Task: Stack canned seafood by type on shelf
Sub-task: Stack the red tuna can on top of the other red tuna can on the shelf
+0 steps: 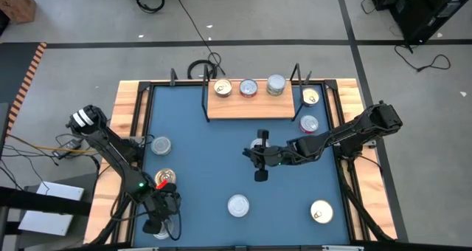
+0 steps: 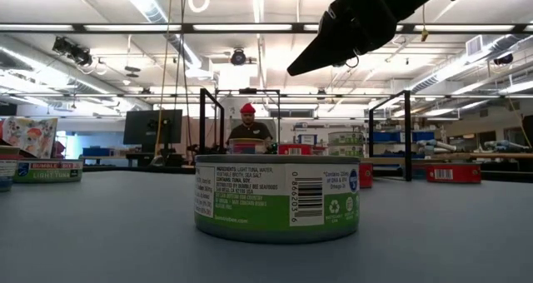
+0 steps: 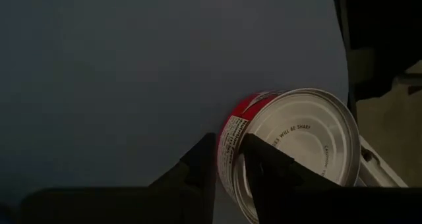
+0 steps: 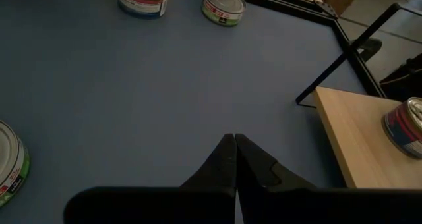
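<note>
Three tins stand on the shelf (image 1: pixel 249 107) at the table's far side: a gold-lidded tin (image 1: pixel 223 88), a second tin (image 1: pixel 248 88) and a silver-lidded tin (image 1: pixel 276 85). Several more tins stand loose on the blue table, among them a green-labelled tin (image 2: pixel 277 198). My left gripper (image 1: pixel 158 220) is at the near left corner, closing on a red-sided, silver-lidded tin (image 3: pixel 297 145). My right gripper (image 1: pixel 249 155) hangs shut over the table's middle, above the surface and holding nothing. My left gripper is closing its two fingers on the red-sided tin's rim. One finger (image 3: pixel 270 171) lies across the silver lid (image 3: pixel 310 135); the other (image 3: pixel 201 161) stands beyond the red wall (image 3: pixel 232 135), just outside the tin. The tin is upright. Whether it touches the table I cannot tell.
Loose tins: gold (image 1: pixel 310 97) and red-sided (image 1: pixel 309 123) at the far right, silver (image 1: pixel 161 144) and gold-lidded (image 1: pixel 166 179) at the left, silver (image 1: pixel 238 205) and gold (image 1: pixel 321 212) near the front. A wooden rim (image 1: pixel 125 111) and black frame bars surround the table. A person sits beyond the table.
</note>
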